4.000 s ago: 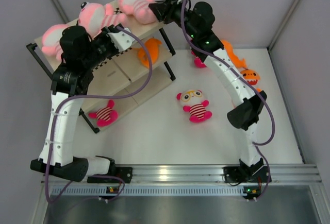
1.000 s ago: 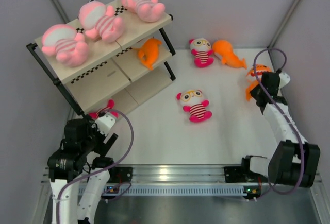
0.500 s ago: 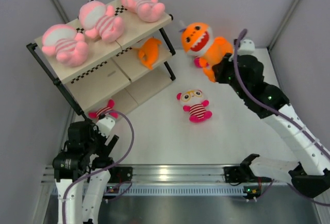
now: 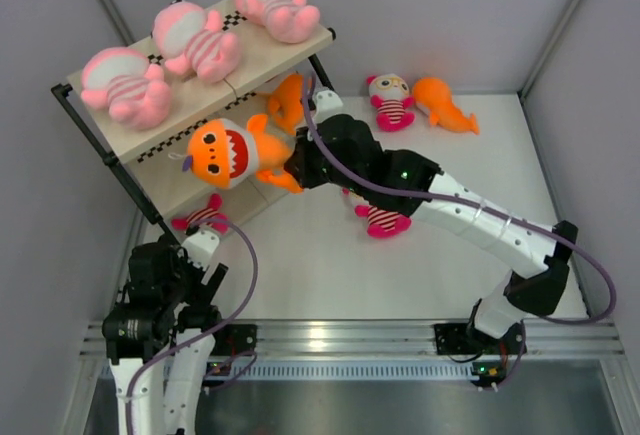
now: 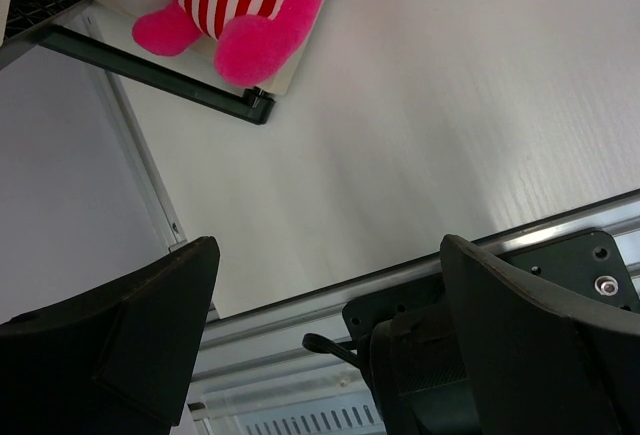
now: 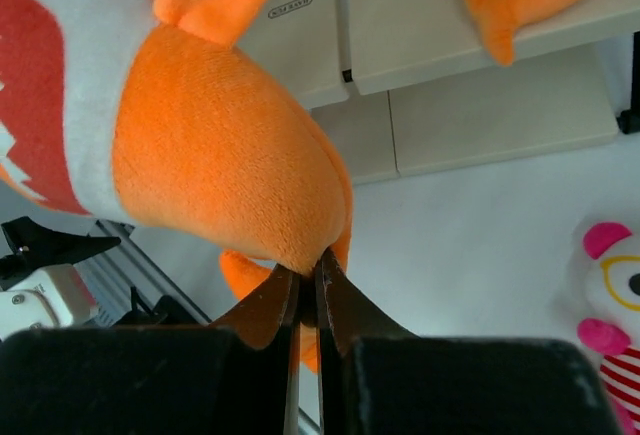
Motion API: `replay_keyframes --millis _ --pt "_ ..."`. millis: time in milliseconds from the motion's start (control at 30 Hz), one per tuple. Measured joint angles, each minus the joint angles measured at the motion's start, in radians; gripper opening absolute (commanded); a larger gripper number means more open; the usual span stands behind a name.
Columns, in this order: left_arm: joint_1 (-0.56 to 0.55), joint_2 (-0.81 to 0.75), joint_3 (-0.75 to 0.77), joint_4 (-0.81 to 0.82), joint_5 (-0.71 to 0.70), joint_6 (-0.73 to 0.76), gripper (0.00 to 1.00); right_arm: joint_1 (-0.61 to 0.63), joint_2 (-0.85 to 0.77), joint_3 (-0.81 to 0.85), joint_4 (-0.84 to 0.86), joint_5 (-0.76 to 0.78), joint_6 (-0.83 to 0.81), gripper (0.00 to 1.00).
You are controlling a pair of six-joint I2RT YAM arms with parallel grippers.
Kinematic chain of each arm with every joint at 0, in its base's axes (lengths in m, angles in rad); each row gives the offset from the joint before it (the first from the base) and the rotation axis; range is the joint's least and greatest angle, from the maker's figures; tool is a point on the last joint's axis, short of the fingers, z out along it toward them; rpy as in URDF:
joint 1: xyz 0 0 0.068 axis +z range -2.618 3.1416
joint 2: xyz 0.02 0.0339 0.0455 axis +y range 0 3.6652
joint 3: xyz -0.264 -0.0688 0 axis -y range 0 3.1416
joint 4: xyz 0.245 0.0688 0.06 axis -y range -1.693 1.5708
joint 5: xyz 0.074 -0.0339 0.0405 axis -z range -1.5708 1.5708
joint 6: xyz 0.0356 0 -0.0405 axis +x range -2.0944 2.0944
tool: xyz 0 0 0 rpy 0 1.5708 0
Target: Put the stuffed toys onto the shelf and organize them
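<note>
The shelf [image 4: 262, 53] stands at the back left with three pale pink toys [image 4: 195, 40] on its top board and an orange fish [image 4: 288, 101] on the middle board. My right gripper [image 4: 291, 167] is shut on the tail end of an orange shark [image 4: 226, 152], which hangs in front of the middle tier. In the right wrist view the shark [image 6: 220, 155] is pinched between the jaws of that gripper [image 6: 308, 273]. My left gripper [image 5: 320, 285] stands open and empty low at the near left, short of a magenta striped doll [image 5: 245, 0] by the shelf's foot.
A striped doll [image 4: 384, 219] lies mid-table, partly under my right arm. Another doll [image 4: 391, 101] and an orange fish [image 4: 443, 104] lie at the back. The shelf's black frame foot [image 5: 150, 73] juts toward my left gripper. White walls close in both sides.
My right arm has swung the orange shark from the back right, leftward and down, to the front of the shelf's middle tier. The left arm has come down a long way.
</note>
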Motion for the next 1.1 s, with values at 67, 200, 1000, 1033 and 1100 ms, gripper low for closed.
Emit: replay_keyframes --millis 67,200,1000,1033,1100 --pt "0.000 -0.005 -0.006 0.000 0.000 -0.003 0.99 0.000 0.038 0.020 -0.004 -0.027 0.015 0.00" --pt "0.001 -0.006 -0.009 0.000 0.000 -0.006 0.99 0.000 0.125 0.071 -0.011 -0.063 0.034 0.00" --pt "0.002 -0.021 -0.009 0.000 -0.003 -0.006 0.99 -0.095 0.457 0.257 0.273 -0.003 0.184 0.13" --pt "0.002 -0.021 -0.009 0.000 -0.004 -0.006 0.99 -0.095 0.464 0.262 0.276 -0.004 0.190 0.26" --pt "0.002 -0.021 -0.009 0.000 -0.007 -0.006 0.98 -0.096 0.473 0.265 0.280 -0.004 0.204 0.37"
